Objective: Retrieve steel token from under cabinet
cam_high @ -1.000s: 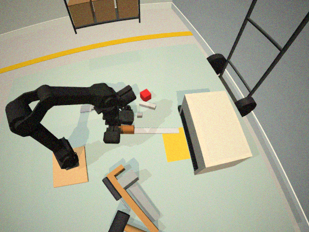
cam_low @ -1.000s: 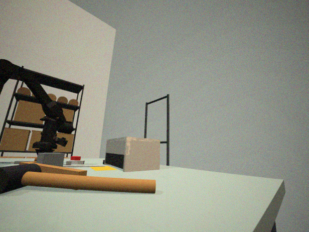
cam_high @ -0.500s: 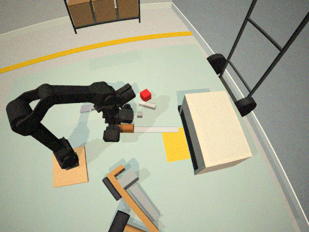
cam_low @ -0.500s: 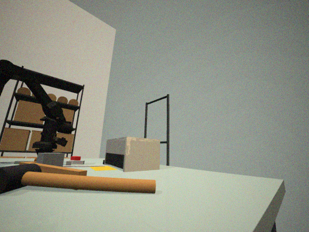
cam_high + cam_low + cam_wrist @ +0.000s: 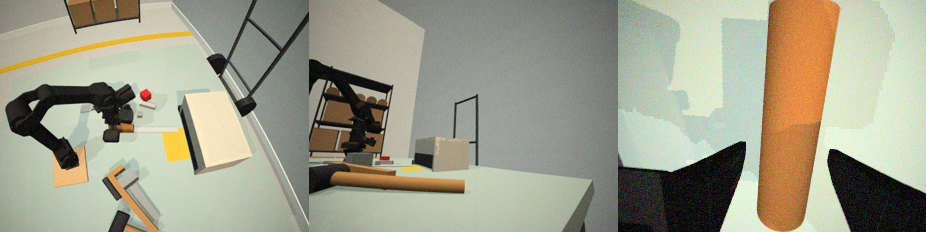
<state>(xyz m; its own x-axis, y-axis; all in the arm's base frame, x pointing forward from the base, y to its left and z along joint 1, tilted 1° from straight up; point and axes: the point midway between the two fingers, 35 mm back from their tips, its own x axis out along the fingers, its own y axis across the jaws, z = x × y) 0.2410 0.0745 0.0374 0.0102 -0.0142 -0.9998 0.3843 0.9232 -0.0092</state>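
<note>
The long tool has an orange handle and a flat pale blade. It lies on the table, blade tip over the top edge of the yellow marked area, just short of the cabinet. My gripper is open around the handle. In the wrist view its fingers stand apart on both sides, with a gap between each finger and the handle. The cabinet's low front opening is dark. I cannot make out the steel token in any view.
Beyond the tool lie a red cube, a pale bar and a small grey block. Nearer the top view's lower edge are an orange angled piece, a grey block and a black-headed tool with an orange handle.
</note>
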